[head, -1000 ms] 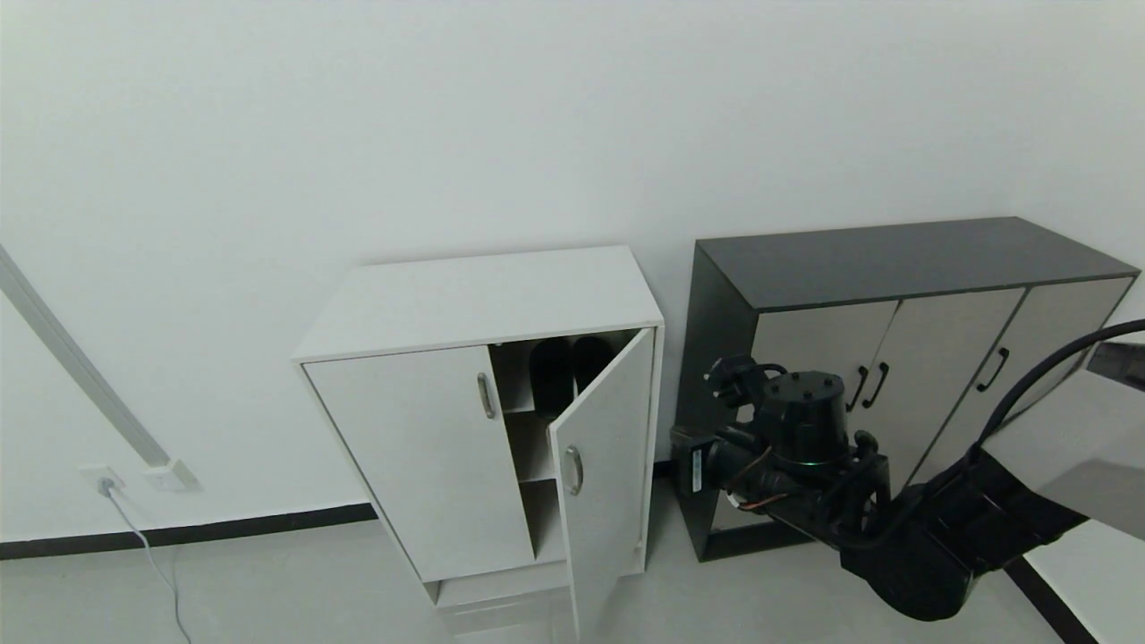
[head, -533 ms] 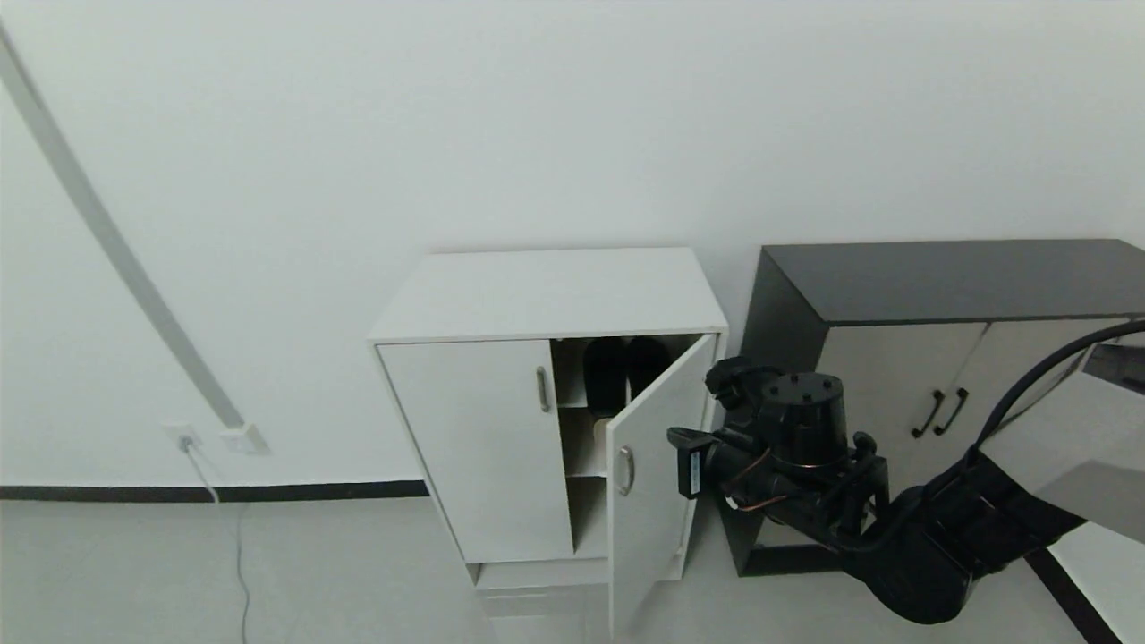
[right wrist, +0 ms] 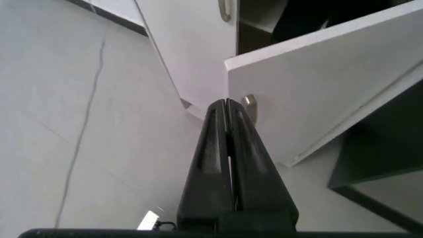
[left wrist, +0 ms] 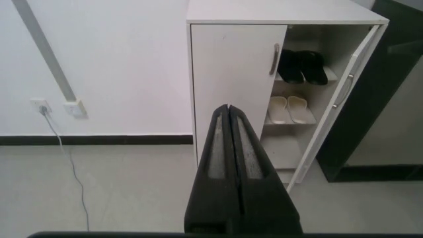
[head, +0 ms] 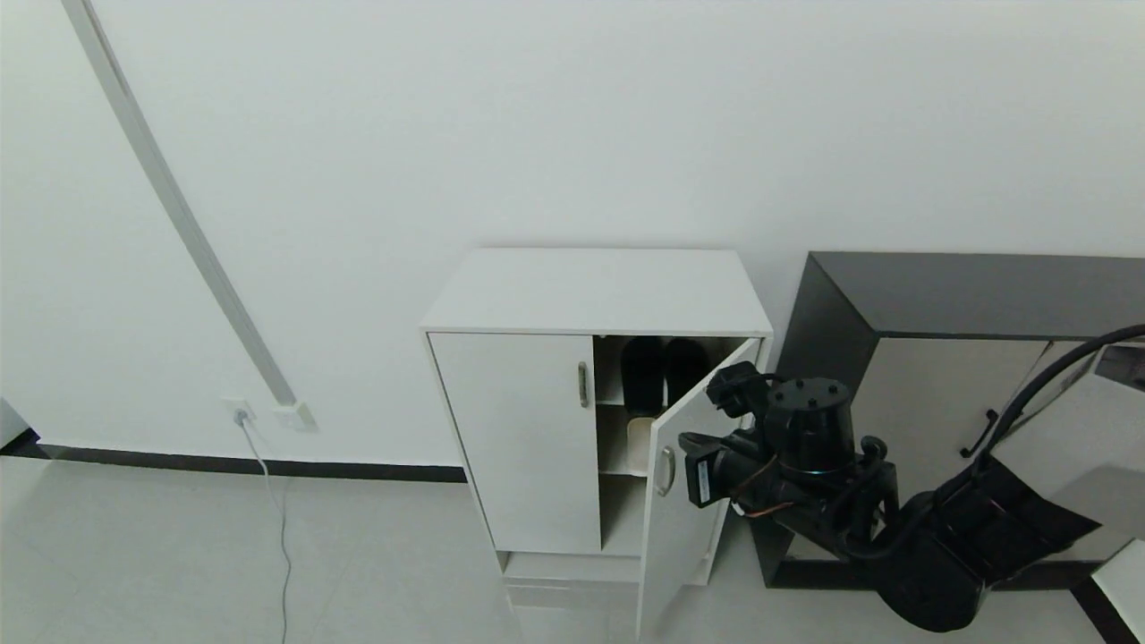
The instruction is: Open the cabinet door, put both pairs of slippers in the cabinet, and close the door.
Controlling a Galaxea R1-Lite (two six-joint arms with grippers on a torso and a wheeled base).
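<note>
Head camera has swung, shifting the whole scene. Allowing for that, the right arm [head: 805,447] has closed on the door, where formerly it stood apart. Cabinet [head: 590,286] has its right door [head: 689,501] ajar. Black slippers [left wrist: 303,66] lie inside at the top, white slippers [left wrist: 288,109] directly beneath. Stowing is judged complete, with only closing outstanding. Right end effector [right wrist: 228,109] is pinched closed and empty, its tip just beside the handle [right wrist: 250,104]. Left end effector [left wrist: 229,112] is likewise closed and empty, well clear.

White two-door cabinet [head: 595,286] stood upright. Left door [head: 519,438] was closed, right door [head: 675,546] hung partly open. Black slippers [head: 664,371] sat side by side on the top shelf, the pale pair [left wrist: 289,109] on the shelf below.
</note>
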